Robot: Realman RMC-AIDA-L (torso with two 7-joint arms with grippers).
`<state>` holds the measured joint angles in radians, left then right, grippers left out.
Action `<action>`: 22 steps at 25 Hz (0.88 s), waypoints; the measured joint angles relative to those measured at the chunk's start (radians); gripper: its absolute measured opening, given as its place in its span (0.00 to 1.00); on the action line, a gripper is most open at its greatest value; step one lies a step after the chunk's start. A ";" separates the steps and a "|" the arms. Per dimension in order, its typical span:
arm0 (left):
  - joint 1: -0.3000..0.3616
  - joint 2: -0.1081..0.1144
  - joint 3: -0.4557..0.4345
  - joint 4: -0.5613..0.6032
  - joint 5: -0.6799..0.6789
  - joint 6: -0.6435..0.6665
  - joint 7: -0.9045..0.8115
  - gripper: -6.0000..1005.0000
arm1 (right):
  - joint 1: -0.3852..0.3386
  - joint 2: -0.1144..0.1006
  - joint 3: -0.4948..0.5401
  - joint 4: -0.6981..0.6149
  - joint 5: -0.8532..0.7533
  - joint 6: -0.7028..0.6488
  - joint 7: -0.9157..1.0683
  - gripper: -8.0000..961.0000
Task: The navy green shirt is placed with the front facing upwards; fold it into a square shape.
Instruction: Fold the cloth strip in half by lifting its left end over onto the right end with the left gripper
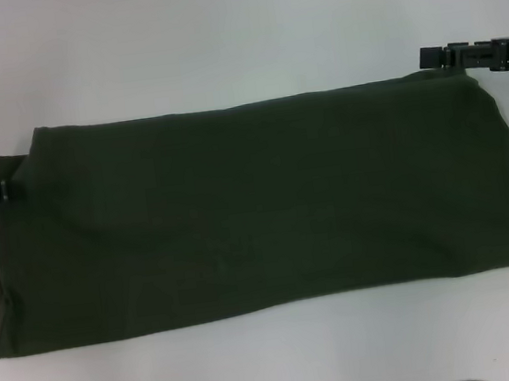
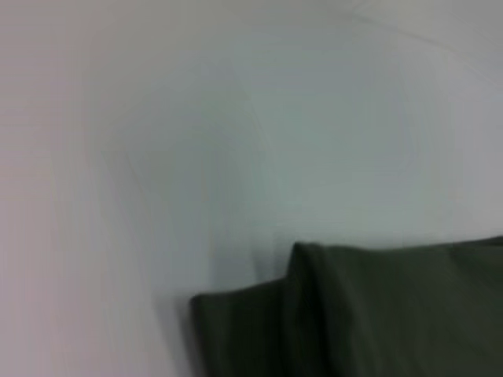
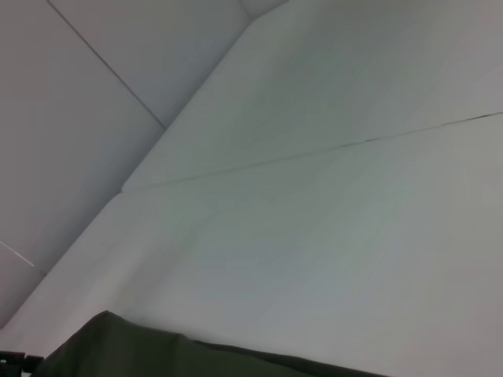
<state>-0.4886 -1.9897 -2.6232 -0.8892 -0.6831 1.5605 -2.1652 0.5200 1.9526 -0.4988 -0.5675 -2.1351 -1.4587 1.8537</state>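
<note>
A: Starting at the left edge of the head view: where is the left gripper (image 1: 5, 188)?

B: At the middle left, touching the navy green shirt (image 1: 257, 213) at its upper left corner. Whether it pinches the cloth or only rests against it, I cannot tell.

A: And the shirt itself?

B: It lies flat on the white table (image 1: 217, 37) as a wide band across the centre of the frame, plain green side up, no lettering showing. Its long axis runs left to right, from one gripper to the other.

A: The far right?

B: The right gripper (image 1: 442, 56) sits at the upper right, just at the shirt's upper right corner; how its fingers stand I cannot tell either.

A: So what does the next move depend on?

B: In my judgement, on that long axis. A square needs the band shortened, one end carried toward the other. Each arm is nearest its own end.
</note>
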 joint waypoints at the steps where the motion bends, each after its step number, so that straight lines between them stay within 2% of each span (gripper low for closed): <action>1: -0.002 0.000 0.000 -0.004 -0.012 0.008 0.006 0.86 | 0.000 0.000 0.000 0.000 0.000 0.000 0.000 0.98; 9: 0.001 0.006 -0.012 -0.031 -0.088 0.092 0.048 0.84 | 0.000 0.000 -0.002 0.000 0.002 0.000 -0.001 0.98; 13: 0.020 0.000 -0.011 -0.038 -0.088 0.141 0.067 0.84 | -0.002 0.000 0.000 0.000 0.002 0.000 -0.002 0.98; 22: 0.030 -0.004 0.013 -0.009 -0.062 0.135 0.086 0.84 | -0.002 0.000 -0.002 0.000 0.005 -0.003 0.000 0.98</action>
<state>-0.4587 -1.9940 -2.6100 -0.8983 -0.7452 1.6959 -2.0788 0.5177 1.9527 -0.5004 -0.5675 -2.1305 -1.4617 1.8535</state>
